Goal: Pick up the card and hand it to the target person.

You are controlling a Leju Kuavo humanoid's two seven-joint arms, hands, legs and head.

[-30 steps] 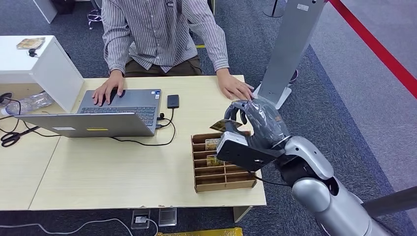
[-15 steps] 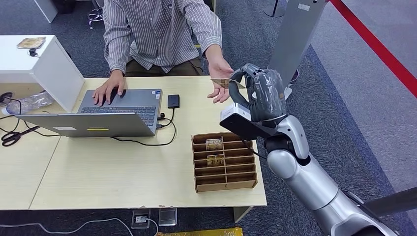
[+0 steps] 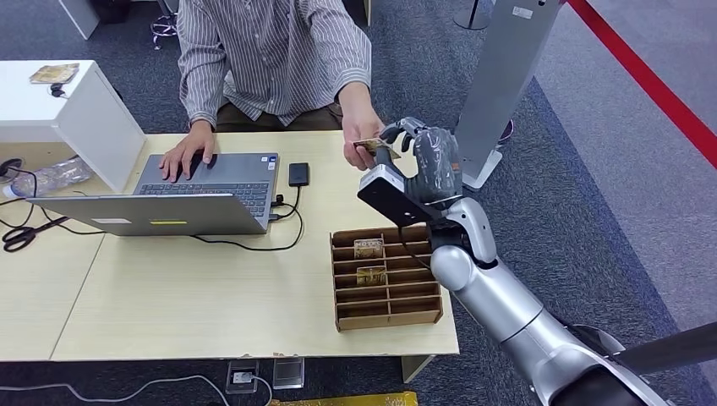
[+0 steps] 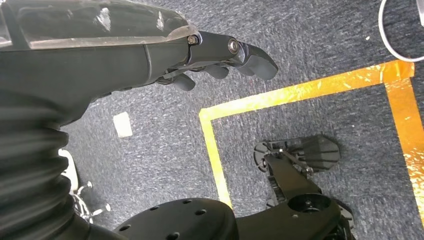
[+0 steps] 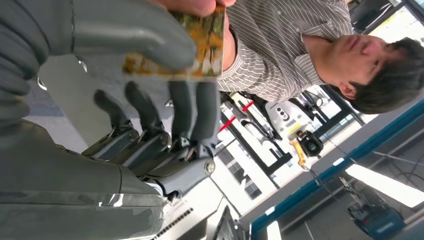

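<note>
The card [image 3: 372,145], pinched by the right hand [image 3: 423,156], meets the person's hand [image 3: 359,127]; the robot should release only once it is gripped.

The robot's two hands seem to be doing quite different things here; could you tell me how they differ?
The right hand is raised over the desk and pinches the card, which the person's hand also grips; the left hand hangs over the carpet, holding nothing. Both have dark fingers and grey covers.
</note>
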